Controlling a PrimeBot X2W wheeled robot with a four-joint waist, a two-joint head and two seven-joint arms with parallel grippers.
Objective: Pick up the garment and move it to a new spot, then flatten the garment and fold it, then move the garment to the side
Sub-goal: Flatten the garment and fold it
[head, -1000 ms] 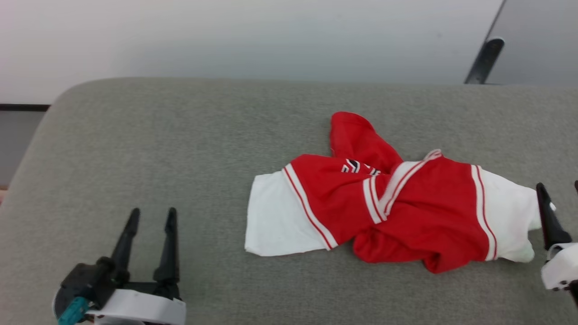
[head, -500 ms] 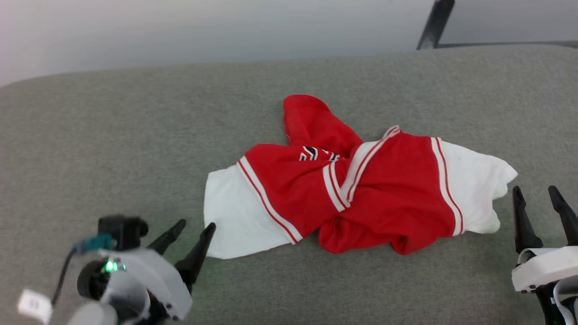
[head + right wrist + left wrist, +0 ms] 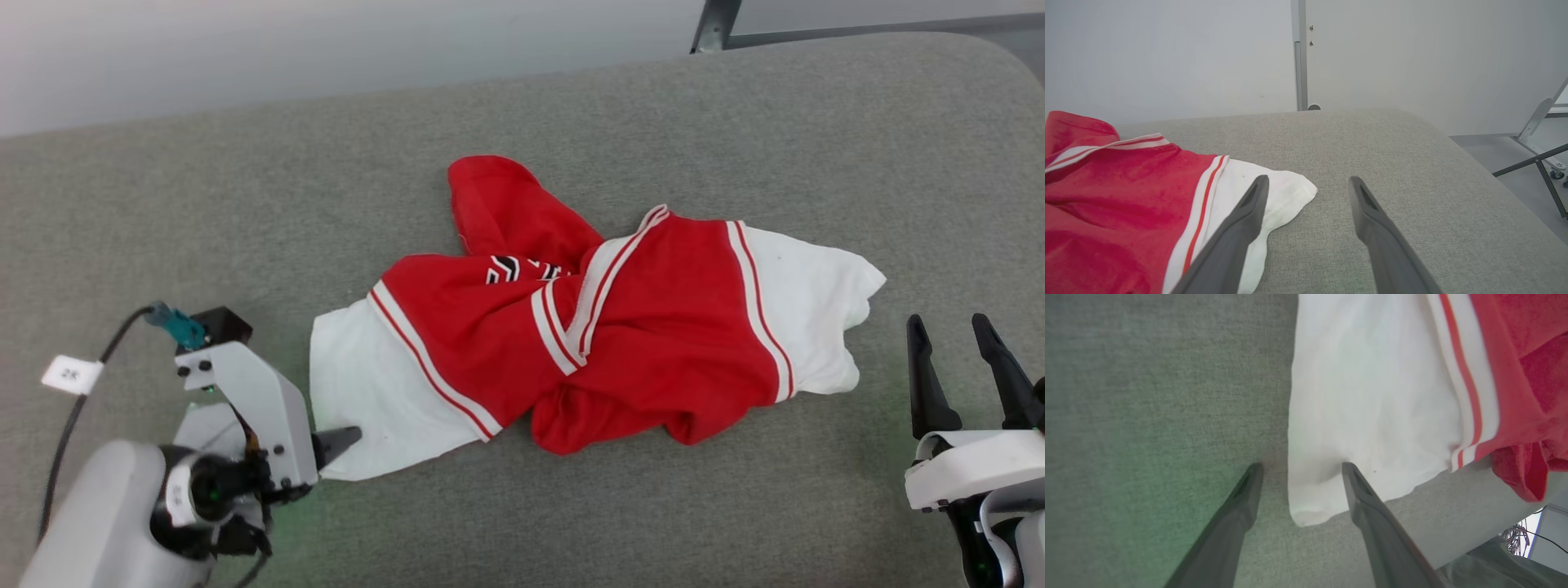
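Fingers first: seeing the pair on the left gripper spread wide, straddling the near corner of the white sleeve end, one tip over bare grey surface, the other over the white cloth, clamping nothing. Not managing to tell whether that second tip is touching the cloth. Finding the right gripper likewise gaping wide and holding nothing, pointing up the head view near the other white sleeve end but apart from it. Finding the garment lying crumpled around the middle of the surface, red body bunched and twisted, stripe trim crossing at the centre, one red lobe poking toward the far edge. Checking for writing: catching a black, white-outlined print half buried in a fold, not making it out. Spotting a small white tag on the black cable by the left wrist, reading roughly "2K", not being sure of it. Also noting a teal connector at the cable's end.
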